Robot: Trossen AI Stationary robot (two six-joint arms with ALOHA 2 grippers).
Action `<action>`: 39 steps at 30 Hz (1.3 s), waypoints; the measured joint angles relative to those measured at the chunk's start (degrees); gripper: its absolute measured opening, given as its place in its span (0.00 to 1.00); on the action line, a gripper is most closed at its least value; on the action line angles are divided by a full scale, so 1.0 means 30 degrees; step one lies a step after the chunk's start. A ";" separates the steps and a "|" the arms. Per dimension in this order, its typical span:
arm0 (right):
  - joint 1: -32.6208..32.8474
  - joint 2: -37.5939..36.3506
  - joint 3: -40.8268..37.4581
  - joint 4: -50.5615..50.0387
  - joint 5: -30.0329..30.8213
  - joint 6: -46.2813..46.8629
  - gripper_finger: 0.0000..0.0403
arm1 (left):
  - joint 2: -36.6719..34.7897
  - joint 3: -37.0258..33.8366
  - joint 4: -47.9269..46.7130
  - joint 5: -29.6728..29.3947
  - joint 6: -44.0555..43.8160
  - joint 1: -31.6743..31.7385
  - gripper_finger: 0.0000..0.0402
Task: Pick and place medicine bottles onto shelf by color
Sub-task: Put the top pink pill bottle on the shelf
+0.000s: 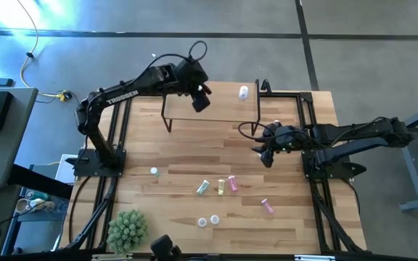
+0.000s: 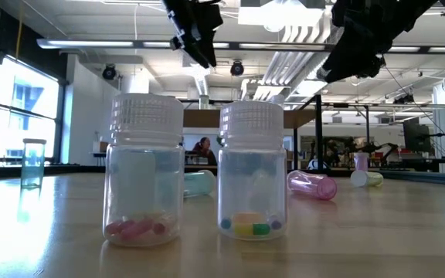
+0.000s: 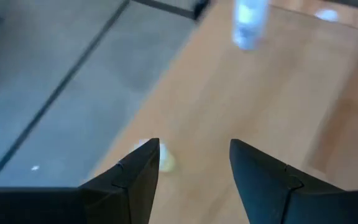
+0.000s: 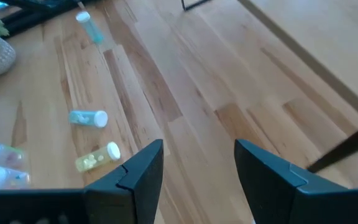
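Note:
The shelf (image 1: 216, 109) stands at the table's far side, with a white-capped bottle (image 1: 244, 92) upright on its right end. My left gripper (image 1: 200, 98) hovers open above the shelf's middle; in its wrist view (image 3: 194, 149) a small pale thing (image 3: 165, 160) lies on the board beside one finger. My right gripper (image 1: 267, 156) hangs open over the table right of centre, holding nothing (image 4: 199, 149). On the table lie green (image 1: 203, 187), yellow (image 1: 221, 186) and pink (image 1: 233, 183) bottles, and another pink one (image 1: 268, 206). Two bottles (image 1: 208, 220) stand near the front edge.
A teal bottle (image 1: 154, 172) stands upright left of centre. A spiky green plant ball (image 1: 128, 230) sits at the near left corner. Bare wood lies between the shelf and the row of bottles. In the low view, a person sits in the room behind the table.

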 joint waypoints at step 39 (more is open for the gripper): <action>-0.1026 -0.1314 0.1793 -0.6785 0.7060 0.2749 0.47 | -0.1195 -1.6153 2.3559 0.7299 -0.4302 -0.8978 0.46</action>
